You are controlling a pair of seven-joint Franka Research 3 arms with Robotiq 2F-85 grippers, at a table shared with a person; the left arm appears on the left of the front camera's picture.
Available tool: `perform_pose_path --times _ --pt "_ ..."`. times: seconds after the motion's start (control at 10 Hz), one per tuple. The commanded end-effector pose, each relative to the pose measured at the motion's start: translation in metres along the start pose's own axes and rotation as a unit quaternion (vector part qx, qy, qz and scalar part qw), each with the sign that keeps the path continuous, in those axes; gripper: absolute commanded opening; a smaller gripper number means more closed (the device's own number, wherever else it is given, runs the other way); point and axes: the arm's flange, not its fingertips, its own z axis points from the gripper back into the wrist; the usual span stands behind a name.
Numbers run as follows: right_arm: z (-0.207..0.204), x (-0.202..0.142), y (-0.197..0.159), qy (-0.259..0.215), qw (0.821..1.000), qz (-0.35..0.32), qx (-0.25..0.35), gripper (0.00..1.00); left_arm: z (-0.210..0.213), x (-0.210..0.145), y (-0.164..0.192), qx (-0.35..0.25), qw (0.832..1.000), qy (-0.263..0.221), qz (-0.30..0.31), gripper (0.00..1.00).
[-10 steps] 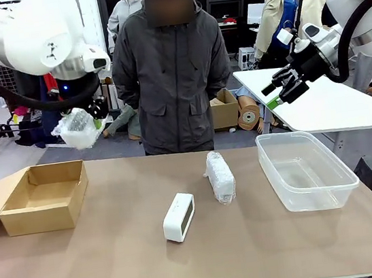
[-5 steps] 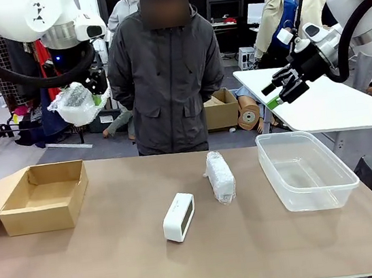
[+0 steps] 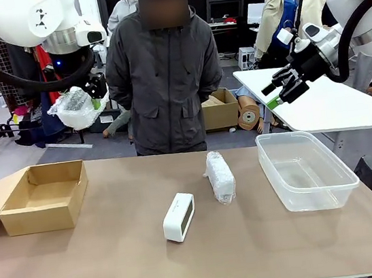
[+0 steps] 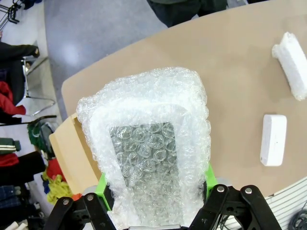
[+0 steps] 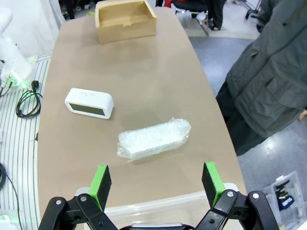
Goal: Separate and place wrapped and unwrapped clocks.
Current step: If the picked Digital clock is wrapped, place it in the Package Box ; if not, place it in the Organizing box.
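Front view: left gripper (image 3: 90, 91) high above cardboard box (image 3: 45, 214), apparently clamped on wrapped clock (image 3: 74, 108); fingers mostly hidden by film. Right gripper (image 3: 273, 93) raised above plastic tub (image 3: 337, 191), jaws apart, empty. Bare clock (image 3: 179, 216) and second wrapped clock (image 3: 220, 176) lie on table (image 3: 119, 257), well below both grippers.

Left wrist view: green pads (image 4: 102, 184) press both sides of wrapped clock (image 4: 148, 143); box edge below it.

Right wrist view: pads (image 5: 100, 184) wide apart, second wrapped clock (image 5: 153, 139) lying beyond them, bare clock (image 5: 89, 103) farther off.
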Motion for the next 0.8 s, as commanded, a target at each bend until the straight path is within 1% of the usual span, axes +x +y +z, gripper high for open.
perform_pose_path --times 0.0,0.7 --pt "0.0008 0.0008 -0.0005 0.0 1.0 0.002 -0.002 1.0 0.0024 -0.0028 0.0013 0.0 1.0 -0.006 0.003 0.0" --pt "0.0008 0.0008 -0.0005 0.0 1.0 0.002 -0.002 1.0 0.0024 -0.0028 0.0013 0.0 1.0 -0.006 0.003 0.0"
